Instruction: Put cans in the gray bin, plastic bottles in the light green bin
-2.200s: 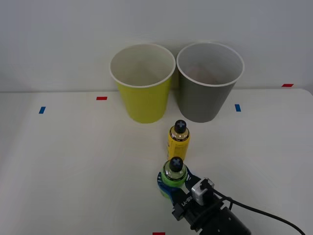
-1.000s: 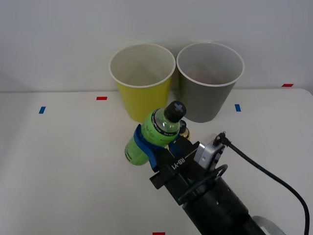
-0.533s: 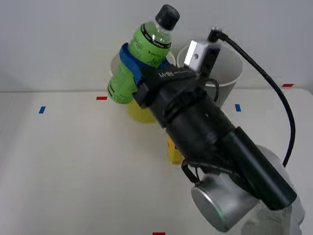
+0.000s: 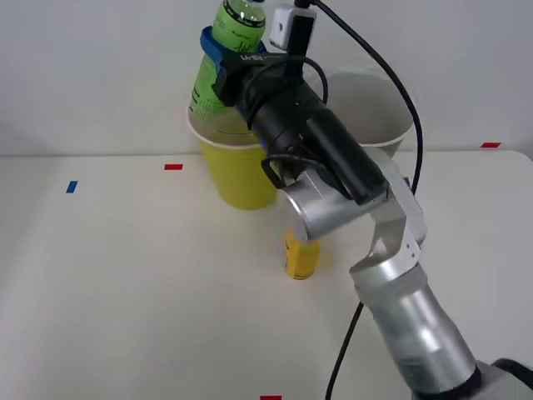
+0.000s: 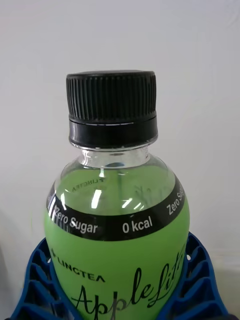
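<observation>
My right gripper [image 4: 218, 52] is clamped on the green bottle [image 4: 218, 58], its 2 blue ribbed fingers [image 5: 30, 285] hugging the label just under the shoulder; from the wrist I see the black cap [image 5: 111, 107] upright against the blank wall. I've got the bottle high above the table, tilted a little, with its base over the near-left part of the light green bin [image 4: 237, 179]. The gray bin [image 4: 379, 137] stands just beside it, half hidden by my arm, and a yellow can [image 4: 301, 257] waits on the table in front of both bins. To do this drop well, I'd centre the base over the white inside, bring it lower toward the rim, then let go, so it won't clip the edge or tip the bin.
</observation>
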Robot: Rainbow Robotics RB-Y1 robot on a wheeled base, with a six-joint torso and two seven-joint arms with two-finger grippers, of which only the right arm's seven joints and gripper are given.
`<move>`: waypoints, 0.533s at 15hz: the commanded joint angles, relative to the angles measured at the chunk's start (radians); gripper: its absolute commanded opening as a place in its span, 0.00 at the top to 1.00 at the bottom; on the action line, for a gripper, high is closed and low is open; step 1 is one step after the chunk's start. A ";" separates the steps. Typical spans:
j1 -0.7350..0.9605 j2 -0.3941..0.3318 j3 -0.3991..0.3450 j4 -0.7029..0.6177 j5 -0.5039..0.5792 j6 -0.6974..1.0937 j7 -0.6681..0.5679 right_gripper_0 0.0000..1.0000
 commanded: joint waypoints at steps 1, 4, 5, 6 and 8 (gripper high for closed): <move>-0.152 0.002 -0.090 0.164 0.016 -0.013 0.015 1.00; -0.181 0.002 -0.099 0.217 0.019 -0.012 0.026 1.00; -0.183 0.002 -0.092 0.226 0.024 -0.012 0.029 1.00; -0.184 0.002 -0.086 0.238 0.031 -0.012 0.030 1.00; -0.195 0.002 -0.075 0.263 0.054 -0.012 0.032 1.00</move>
